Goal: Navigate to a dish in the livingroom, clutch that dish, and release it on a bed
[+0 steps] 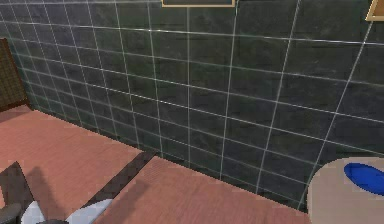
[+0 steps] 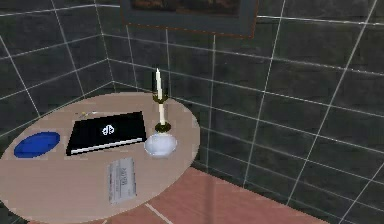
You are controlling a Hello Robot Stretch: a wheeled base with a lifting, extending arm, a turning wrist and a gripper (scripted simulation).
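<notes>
A flat blue dish (image 2: 38, 145) lies near the left rim of a round beige table (image 2: 60, 190) in the arm side view. The same blue dish (image 1: 362, 177) shows on the table's edge (image 1: 330, 195) at the forward view's bottom right. A small white bowl (image 2: 160, 146) sits near the table's right rim, right beside a candle.
On the table also lie a black flat book-like thing (image 2: 108, 133), a white candle on a brass holder (image 2: 158, 98) and a grey flat strip (image 2: 121, 181). Dark tiled walls (image 1: 200, 70) close in behind, with a framed picture (image 2: 190, 12) above. Reddish floor (image 1: 80, 150) stretches to the forward view's left.
</notes>
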